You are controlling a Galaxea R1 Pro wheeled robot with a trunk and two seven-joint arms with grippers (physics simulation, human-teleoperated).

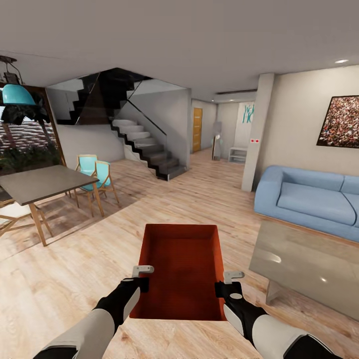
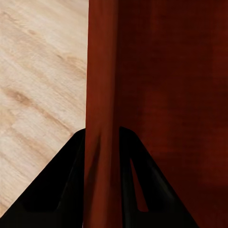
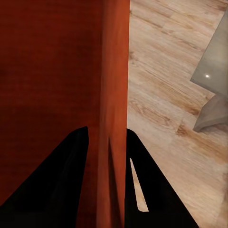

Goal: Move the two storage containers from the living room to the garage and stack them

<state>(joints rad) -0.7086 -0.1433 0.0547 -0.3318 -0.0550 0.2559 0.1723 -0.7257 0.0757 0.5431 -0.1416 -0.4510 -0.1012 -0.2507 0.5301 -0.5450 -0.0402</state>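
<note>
Orange-red rectangular open-topped storage bin (image 1: 182,269) held above light wood plank floor (image 1: 199,199), living room | left gripper (image 1: 139,277) pinches left wall; right gripper (image 1: 227,281) pinches right wall | likely light, stiff; thin smooth walls may slip: keep opposed rim pinches level.

One orange-red storage container (image 1: 182,264) sits between two grippers, the left gripper (image 1: 142,277) and the right gripper (image 1: 227,282), on two arms. Around it in the living room: one blue sofa (image 1: 311,199), one glass-topped low table (image 1: 309,262), one dining table (image 1: 42,182), two turquoise chairs (image 1: 97,174), one staircase (image 1: 147,144), two wall pictures (image 1: 343,122), one turquoise pendant lamp (image 1: 17,94).
</note>
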